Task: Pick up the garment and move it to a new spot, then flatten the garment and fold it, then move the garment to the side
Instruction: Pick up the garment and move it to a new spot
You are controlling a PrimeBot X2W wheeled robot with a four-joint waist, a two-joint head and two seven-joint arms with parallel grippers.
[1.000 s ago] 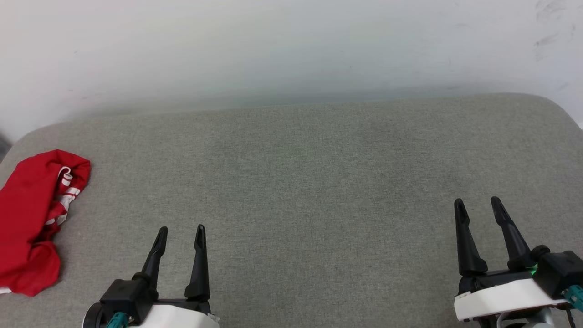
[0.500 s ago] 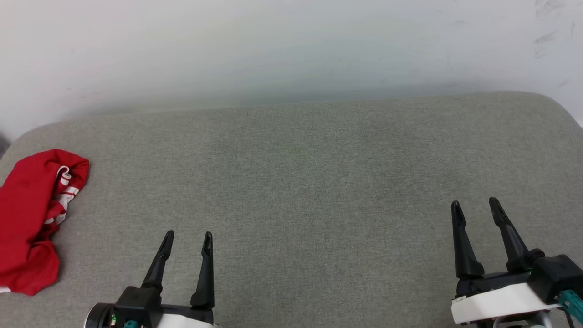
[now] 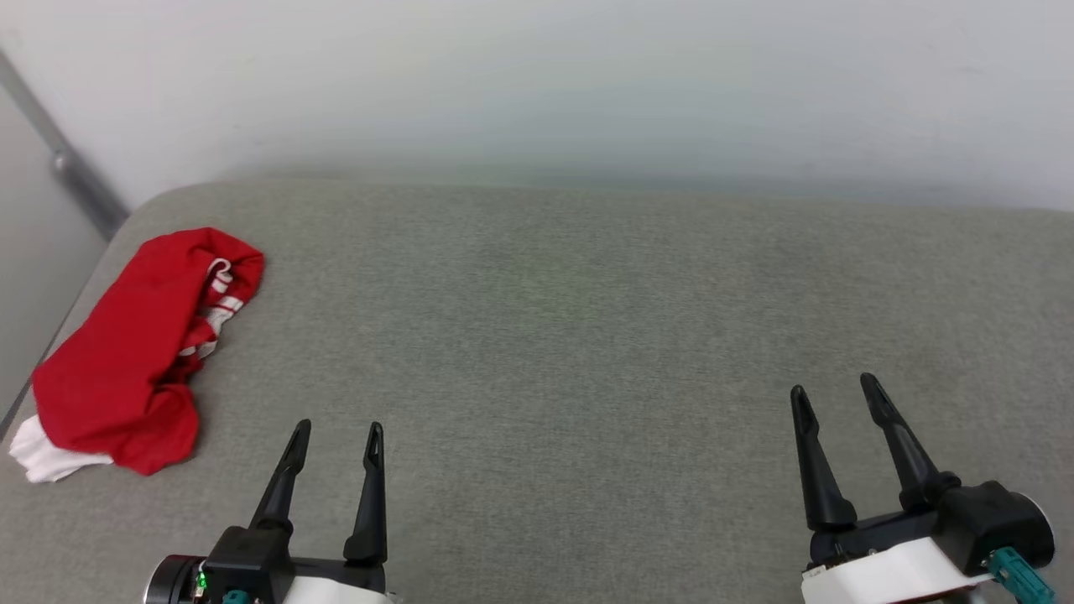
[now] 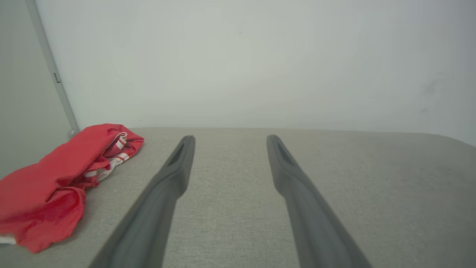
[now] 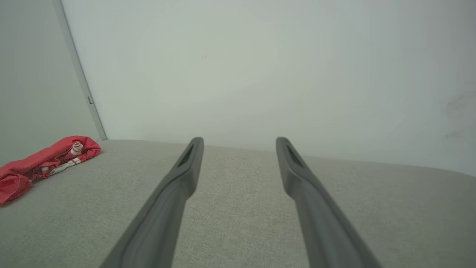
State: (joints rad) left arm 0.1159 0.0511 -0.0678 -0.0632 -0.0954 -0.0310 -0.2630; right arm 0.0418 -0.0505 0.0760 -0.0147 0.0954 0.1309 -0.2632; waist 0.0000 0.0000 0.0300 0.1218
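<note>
While the left gripper point(image 3: 338, 426) gapes, the garment point(image 3: 134, 352) lies crumpled leftward, apart.

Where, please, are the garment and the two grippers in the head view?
garment point(image 3: 126, 361), head view, middle of the red bunched cloth.
left gripper point(image 3: 338, 425), head view, midway between its fingertips.
right gripper point(image 3: 832, 384), head view, midway between its fingertips.

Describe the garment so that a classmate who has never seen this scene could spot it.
A wide grey table top runs along a pale wall. At its left end lies the garment, a crumpled heap. It is bright red with white striped trim against plain grey.
</note>
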